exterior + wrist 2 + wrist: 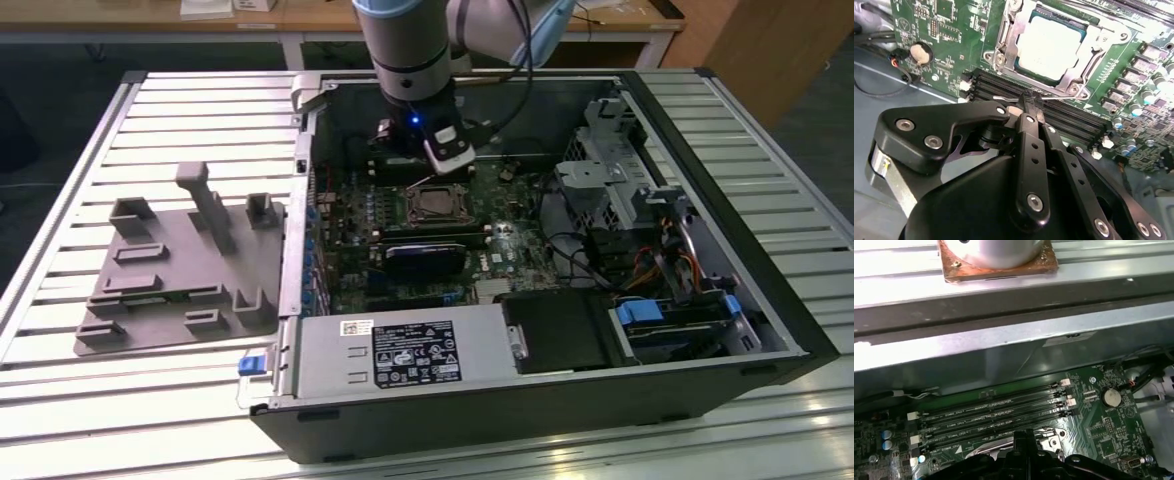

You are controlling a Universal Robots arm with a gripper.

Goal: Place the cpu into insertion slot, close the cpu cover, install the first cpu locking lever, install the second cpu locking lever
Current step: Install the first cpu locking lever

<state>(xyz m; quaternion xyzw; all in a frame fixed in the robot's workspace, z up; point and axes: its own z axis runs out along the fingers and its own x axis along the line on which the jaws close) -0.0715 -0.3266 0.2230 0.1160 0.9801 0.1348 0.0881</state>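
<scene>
One gripper point(1031, 103), mine: fingers together, tips at a thin wire lever point(1066, 98). Whether they pinch the wire or only press on it I cannot tell.

One cpu point(1051, 45): seated in the slot point(434, 205), silver top up, lying flat.

One cover point(1005, 42): down over the cpu, which shows through its window.

One lever, as above: still partly raised, slanting away from the slot's edge, its free end over the memory slots point(994, 415), not yet visibly hooked.

One case point(747, 300), open, on the desk point(200, 110); in the exterior view the arm stands over the slot, with a grey tray point(147, 290) on the desk to that view's left.

Handling notes, my judgement: the step in hand looks like the first lever.
- Bear on the wire near its free end, where it gives most easily.
- Keep the push steady so the tips do not slide off the round wire.
- Stay off the memory slots just beside the tips.
- Keep the cover flat throughout.
</scene>
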